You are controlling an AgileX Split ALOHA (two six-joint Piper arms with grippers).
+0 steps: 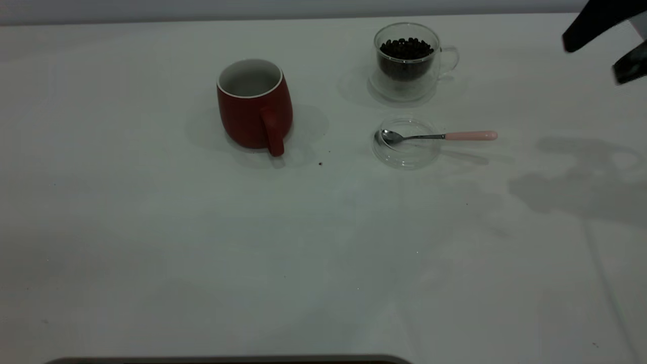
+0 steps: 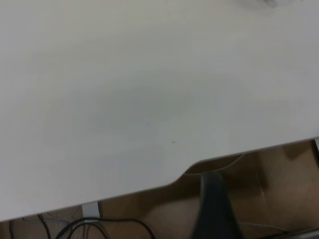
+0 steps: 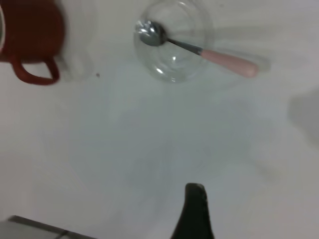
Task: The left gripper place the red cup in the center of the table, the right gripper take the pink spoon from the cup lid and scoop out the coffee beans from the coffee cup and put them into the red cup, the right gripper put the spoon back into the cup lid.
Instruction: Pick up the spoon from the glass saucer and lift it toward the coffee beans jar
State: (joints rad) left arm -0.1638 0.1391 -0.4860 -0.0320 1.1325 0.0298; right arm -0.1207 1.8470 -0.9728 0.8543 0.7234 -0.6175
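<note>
Resting steel-bowled pink spoon in glass lid | glossy red cup | right end effector released

We find the white table bare across its whole near half and its left side — open passage for either arm there. Three obstacles stand in the far half: the red ceramic cup near the centre, handle toward the near edge; the clear glass coffee cup filled with beans, far right of centre; and just in front of it the clear glass cup lid, carrying the pink-handled metal spoon. The spoon's handle overhangs the lid's right rim — open table lies beyond it. A clear lane separates the red cup from the two glass pieces.
</note>
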